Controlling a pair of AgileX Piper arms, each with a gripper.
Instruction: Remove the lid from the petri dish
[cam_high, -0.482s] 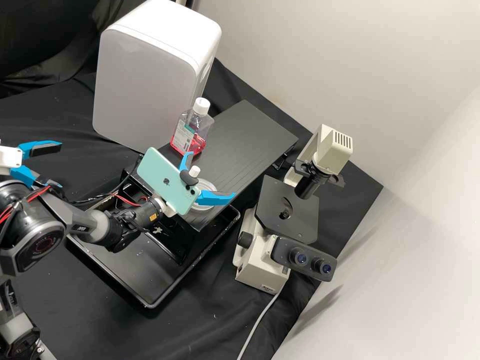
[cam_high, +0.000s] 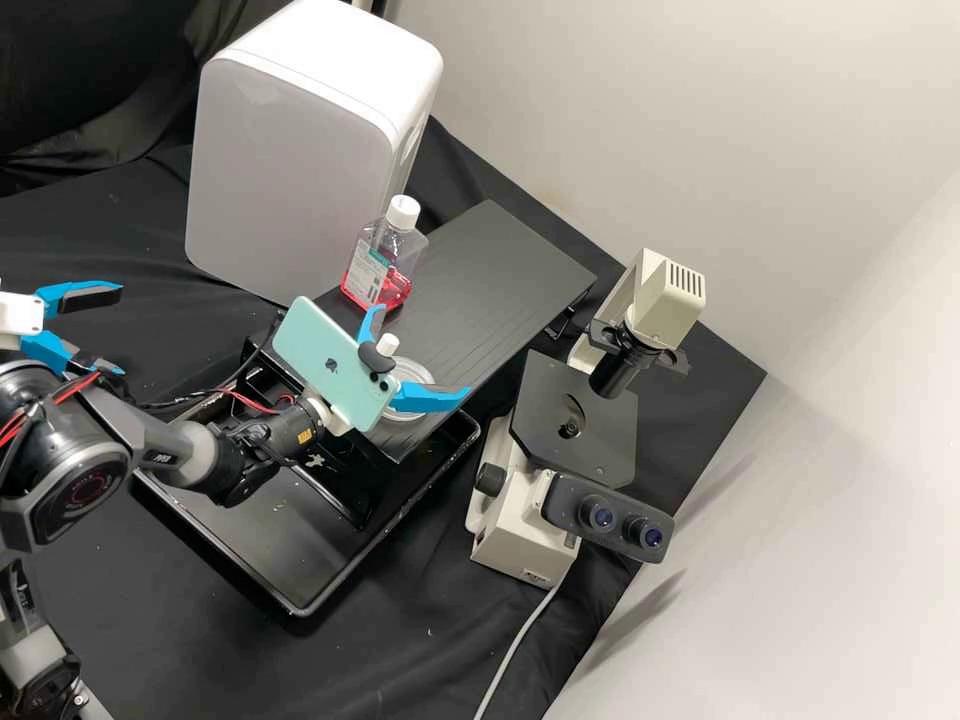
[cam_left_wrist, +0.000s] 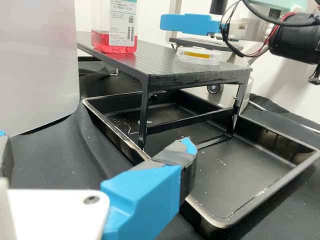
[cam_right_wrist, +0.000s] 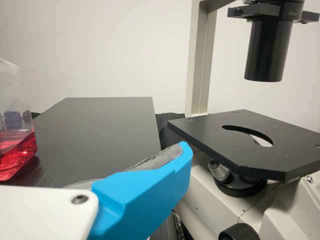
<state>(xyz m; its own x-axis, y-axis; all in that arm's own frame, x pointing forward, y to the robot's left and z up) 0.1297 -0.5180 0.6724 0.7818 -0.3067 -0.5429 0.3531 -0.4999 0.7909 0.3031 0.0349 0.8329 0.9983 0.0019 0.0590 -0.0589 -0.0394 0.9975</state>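
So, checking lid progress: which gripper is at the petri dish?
The right gripper, fingers open by the petri dish on the raised platform; the left gripper hangs apart, beside the white box.

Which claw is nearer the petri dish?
Right. The right claw hovers open just above the petri dish on the platform; the left claw is far off over the bench.

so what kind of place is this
Most likely a biology lab bench, perhaps for cell culture: a microscope, a bottle of red liquid and a petri dish on a black raised rack.
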